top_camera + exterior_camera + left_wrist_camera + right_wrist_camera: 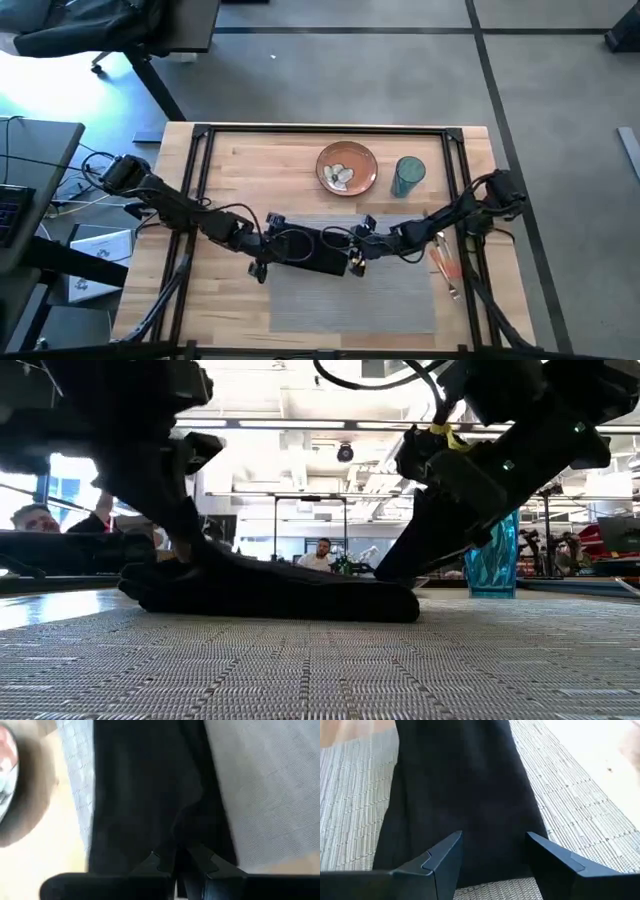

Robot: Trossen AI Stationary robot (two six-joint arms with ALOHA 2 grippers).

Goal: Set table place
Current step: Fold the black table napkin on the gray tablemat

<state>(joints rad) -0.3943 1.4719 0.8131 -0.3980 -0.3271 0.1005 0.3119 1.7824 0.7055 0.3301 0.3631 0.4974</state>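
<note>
1. The table (240,165) carried a grey woven placemat (350,300) near its front edge, and a black napkin (312,252) lay folded along the placemat's far edge.
2. The left gripper (268,243) was down at the napkin's left end. In the left wrist view its fingers (160,862) stood nearly together with a fold of the black cloth pinched between them — closed on the napkin.
3. The right gripper (362,246) was at the napkin's right end. In the right wrist view its fingers (445,857) stood spread, one on either side of the cloth's end — open, not clamped.
4. In the low view the napkin (280,595) lay as a low dark roll on the placemat (320,670), with both arms reaching down to it.
5. The orange-brown plate (347,167) sat toward the table's far edge, just beyond the placemat, with a blue glass (408,176) just beside it on its right.
6. The orange-handled cutlery (445,262) lay on bare wood just right of the placemat.
</note>
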